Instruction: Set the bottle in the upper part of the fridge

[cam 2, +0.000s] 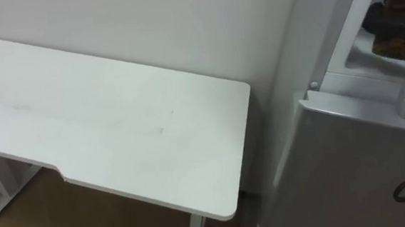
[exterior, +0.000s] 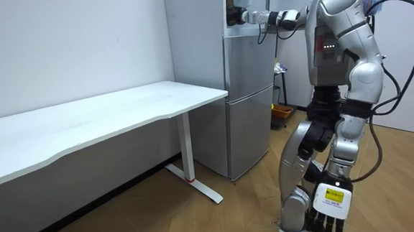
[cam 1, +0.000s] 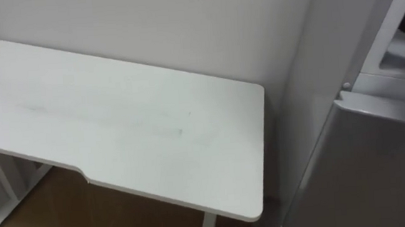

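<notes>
**Right hand at the upper fridge: the placing step**

The robot stands on the wooden floor, close in front of the tall silver fridge with 3 doors (exterior: pixel 249 99). The fridge stands just beside the long white table with thin white legs (cam 1: pixel 117 119).

The right arm is stretched out at shoulder height, and the right hand (exterior: pixel 237 16) is at the opening of the upper compartment (cam 2: pixel 370 59), which is open toward the robot. The two lower grey doors are closed.

In the right eye view, a dark and brownish blurred shape (cam 2: pixel 395 21) sits inside this compartment, above the white shelf edge. I judge that this is the hand together with the bottle, but I cannot separate one from the other. For this reason I cannot tell if the fingers are grasping the bottle or are already released from it.

The left hand (exterior: pixel 327 220) hangs low beside the legs, with its fingers relaxed and holding nothing.

The step in hand seems to be the placing itself, near the end of the task. If the bottle is in the hand, the next move calls for these things:

1. Set the bottle upright on the shelf, far enough from the front edge.
2. Loosen the fingers only when its base rests fully.
3. Pull the hand straight back, so that it does not brush the bottle and tip it over.
</notes>
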You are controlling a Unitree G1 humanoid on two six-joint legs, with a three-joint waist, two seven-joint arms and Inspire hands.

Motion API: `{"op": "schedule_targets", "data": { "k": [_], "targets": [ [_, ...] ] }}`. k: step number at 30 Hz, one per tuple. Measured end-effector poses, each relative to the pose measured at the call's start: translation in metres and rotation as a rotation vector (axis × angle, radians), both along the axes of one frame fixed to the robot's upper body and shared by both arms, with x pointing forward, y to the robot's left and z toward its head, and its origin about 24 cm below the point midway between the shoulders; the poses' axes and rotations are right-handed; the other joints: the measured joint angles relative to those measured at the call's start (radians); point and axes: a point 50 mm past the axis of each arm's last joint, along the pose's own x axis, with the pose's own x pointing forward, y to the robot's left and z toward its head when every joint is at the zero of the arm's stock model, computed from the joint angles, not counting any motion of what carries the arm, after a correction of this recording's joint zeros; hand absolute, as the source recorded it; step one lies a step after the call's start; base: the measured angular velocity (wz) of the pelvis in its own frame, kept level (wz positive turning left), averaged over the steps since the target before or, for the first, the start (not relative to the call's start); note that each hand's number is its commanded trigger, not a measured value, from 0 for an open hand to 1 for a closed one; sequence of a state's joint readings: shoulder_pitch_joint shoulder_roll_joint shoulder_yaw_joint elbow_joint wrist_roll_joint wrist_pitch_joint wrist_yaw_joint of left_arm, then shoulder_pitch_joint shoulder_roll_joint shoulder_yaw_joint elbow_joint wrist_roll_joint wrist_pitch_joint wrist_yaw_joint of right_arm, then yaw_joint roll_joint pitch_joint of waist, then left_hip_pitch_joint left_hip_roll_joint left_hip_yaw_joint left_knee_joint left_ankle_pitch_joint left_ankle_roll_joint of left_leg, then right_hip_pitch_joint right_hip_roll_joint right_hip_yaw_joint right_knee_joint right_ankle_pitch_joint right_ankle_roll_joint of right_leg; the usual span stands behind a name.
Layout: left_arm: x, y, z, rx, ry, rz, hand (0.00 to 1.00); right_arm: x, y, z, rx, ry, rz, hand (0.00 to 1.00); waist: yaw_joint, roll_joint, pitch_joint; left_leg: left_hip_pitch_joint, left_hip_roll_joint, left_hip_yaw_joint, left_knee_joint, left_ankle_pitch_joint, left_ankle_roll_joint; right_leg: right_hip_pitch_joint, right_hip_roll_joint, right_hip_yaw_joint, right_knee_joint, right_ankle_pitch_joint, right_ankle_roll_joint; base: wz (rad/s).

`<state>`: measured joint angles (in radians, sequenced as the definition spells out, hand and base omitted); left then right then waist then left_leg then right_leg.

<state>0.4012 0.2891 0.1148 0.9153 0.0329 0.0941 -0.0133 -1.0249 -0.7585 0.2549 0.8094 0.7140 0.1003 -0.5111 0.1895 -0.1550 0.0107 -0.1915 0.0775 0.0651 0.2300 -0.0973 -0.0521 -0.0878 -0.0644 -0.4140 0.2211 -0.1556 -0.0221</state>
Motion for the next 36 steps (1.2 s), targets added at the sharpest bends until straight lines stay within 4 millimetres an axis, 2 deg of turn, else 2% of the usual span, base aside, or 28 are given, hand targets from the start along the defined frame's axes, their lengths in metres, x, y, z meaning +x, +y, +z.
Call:
{"op": "schedule_targets", "data": {
  "k": [2, 4, 8, 11, 14, 17, 19, 21, 22, 23, 24, 36],
  "targets": [
    [-0.001, 0.001, 0.0, 0.003, 0.007, 0.004, 0.0, 0.0, -0.002, 0.002, -0.002, -0.007, -0.01, 1.0, 0.009, 0.007, 0.0036, -0.002, 0.002, 0.0, 0.002, 0.0, 0.0, 0.0, 0.001, -0.002, 0.0, 0.001, -0.001, 0.0],
    [-0.003, 0.0, -0.001, 0.003, 0.019, 0.002, 0.0, 0.0, -0.002, 0.004, -0.003, -0.024, -0.011, 1.0, 0.011, 0.014, 0.0105, -0.01, 0.004, -0.004, 0.007, 0.0, -0.001, -0.002, 0.004, -0.004, 0.0, 0.001, -0.003, 0.04],
    [0.0, -0.002, -0.001, -0.001, 0.013, -0.008, 0.0, -0.002, -0.006, 0.004, -0.004, -0.054, -0.036, 1.0, 0.026, 0.022, 0.0157, -0.025, 0.006, -0.005, 0.018, -0.002, -0.002, -0.004, 0.006, -0.005, -0.006, 0.0, -0.008, 0.02],
    [0.002, -0.001, -0.001, -0.006, -0.006, 0.023, 0.0, -0.003, -0.009, 0.005, -0.004, -0.09, -0.057, 1.0, 0.037, 0.036, 0.0222, -0.043, 0.015, -0.011, 0.045, -0.013, -0.006, -0.006, 0.017, -0.008, -0.018, 0.005, -0.012, 0.02],
    [0.005, -0.002, -0.001, -0.01, -0.018, 0.041, 0.0, -0.003, -0.007, 0.007, -0.032, -0.12, -0.053, 1.0, 0.045, 0.051, 0.0227, -0.045, 0.018, -0.011, 0.045, -0.015, -0.008, -0.012, 0.021, -0.007, -0.018, 0.006, -0.015, -0.06],
    [0.011, -0.003, -0.002, -0.002, -0.035, 0.038, 0.0, -0.003, -0.003, 0.01, -0.078, -0.149, -0.046, 1.0, 0.051, 0.077, 0.0219, -0.052, 0.018, -0.011, 0.046, -0.014, -0.008, -0.019, 0.019, -0.01, -0.017, 0.008, -0.017, 0.0],
    [0.017, -0.003, -0.002, -0.004, -0.05, 0.032, 0.0, -0.004, -0.002, 0.014, -0.104, -0.177, -0.043, 1.0, 0.058, 0.096, 0.0163, -0.065, 0.018, -0.01, 0.046, -0.013, -0.007, -0.034, 0.014, -0.011, -0.016, 0.008, -0.017, 0.0],
    [0.019, -0.003, -0.002, -0.005, -0.058, 0.036, 0.0, -0.005, 0.0, 0.018, -0.112, -0.202, -0.037, 1.0, 0.06, 0.106, 0.0164, -0.072, 0.018, -0.01, 0.046, -0.009, -0.007, -0.041, 0.016, -0.011, -0.016, 0.008, -0.018, 0.0],
    [0.019, -0.003, -0.002, -0.009, -0.065, 0.049, 0.0, -0.005, 0.0, 0.02, -0.115, -0.215, -0.033, 1.0, 0.06, 0.108, 0.0131, -0.076, 0.018, -0.011, 0.045, -0.006, -0.007, -0.046, 0.017, -0.01, -0.014, 0.01, -0.02, 0.0],
    [0.019, -0.003, -0.002, -0.011, -0.068, 0.054, 0.0, -0.005, 0.001, 0.021, -0.117, -0.222, -0.03, 0.58, 0.06, 0.109, 0.0124, -0.077, 0.018, -0.011, 0.045, -0.005, -0.007, -0.047, 0.017, -0.01, -0.014, 0.01, -0.02, 0.0],
    [0.019, -0.003, -0.002, -0.013, -0.07, 0.061, 0.0, -0.005, 0.001, 0.022, -0.12, -0.231, -0.027, 0.0, 0.06, 0.112, 0.0115, -0.077, 0.018, -0.011, 0.045, -0.002, -0.007, -0.049, 0.017, -0.01, -0.013, 0.012, -0.021, 0.0],
    [0.019, -0.006, -0.003, -0.027, -0.086, 0.07, 0.0, -0.007, -0.005, 0.019, -0.068, -0.261, -0.019, 0.0, 0.063, 0.119, 0.0132, -0.077, 0.016, -0.022, 0.04, 0.005, -0.01, -0.048, 0.012, -0.004, 0.004, 0.007, -0.021, 0.02]
  ]
}}
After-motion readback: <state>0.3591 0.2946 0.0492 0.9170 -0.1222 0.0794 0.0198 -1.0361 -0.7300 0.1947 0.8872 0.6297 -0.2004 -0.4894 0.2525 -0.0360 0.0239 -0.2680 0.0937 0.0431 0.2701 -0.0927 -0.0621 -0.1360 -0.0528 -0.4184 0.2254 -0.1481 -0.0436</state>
